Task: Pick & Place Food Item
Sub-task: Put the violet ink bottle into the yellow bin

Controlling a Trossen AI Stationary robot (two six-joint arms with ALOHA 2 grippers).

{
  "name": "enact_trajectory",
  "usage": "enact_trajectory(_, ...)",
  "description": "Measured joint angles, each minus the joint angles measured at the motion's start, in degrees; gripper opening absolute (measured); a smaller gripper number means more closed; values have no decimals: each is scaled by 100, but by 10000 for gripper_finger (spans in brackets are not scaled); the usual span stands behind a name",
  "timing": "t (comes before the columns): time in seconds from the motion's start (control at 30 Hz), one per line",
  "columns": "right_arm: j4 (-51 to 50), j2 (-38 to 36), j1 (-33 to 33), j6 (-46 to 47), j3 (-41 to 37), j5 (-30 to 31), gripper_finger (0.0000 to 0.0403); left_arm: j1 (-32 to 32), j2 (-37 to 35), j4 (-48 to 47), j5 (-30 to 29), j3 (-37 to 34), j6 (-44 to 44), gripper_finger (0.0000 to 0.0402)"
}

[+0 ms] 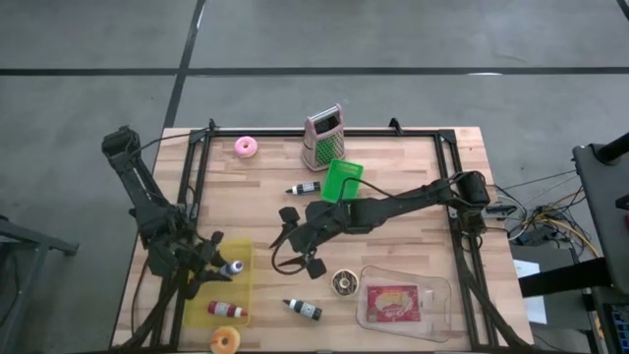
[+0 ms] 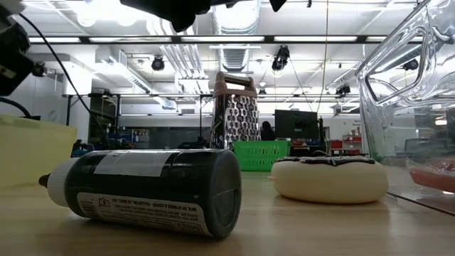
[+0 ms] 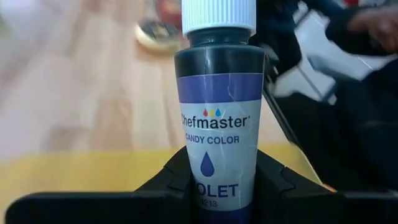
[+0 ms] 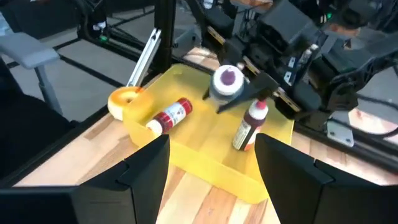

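The violet Chefmaster candy-color bottle (image 3: 217, 118) sits clamped between the fingers of the left gripper (image 1: 224, 267) over the yellow tray (image 4: 205, 140), where a red-labelled bottle (image 4: 169, 116) lies and another stands, while the right gripper (image 1: 298, 241), fingers spread apart, hovers mid-table nearby.

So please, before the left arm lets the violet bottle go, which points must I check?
1. Left claw shut on the violet candy color bottle: ok.
2. Bottle over the yellow tray: ok.
3. Tray has room beside the red bottle lying in it: ok.
4. Right claw open and outside the tray: ok.
5. Height of the bottle above the tray floor: cannot tell.
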Motion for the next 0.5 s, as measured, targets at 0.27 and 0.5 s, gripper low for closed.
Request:
enact_trajectory(0.27, -202, -5, 0, 13, 0, 0, 231, 0, 897, -121, 1116, 345, -749, 93)
enact_trajectory(0.5, -237, -53, 0, 6, 0, 3, 231, 0, 1665, -2040, 2033, 1277, -1837, 93)
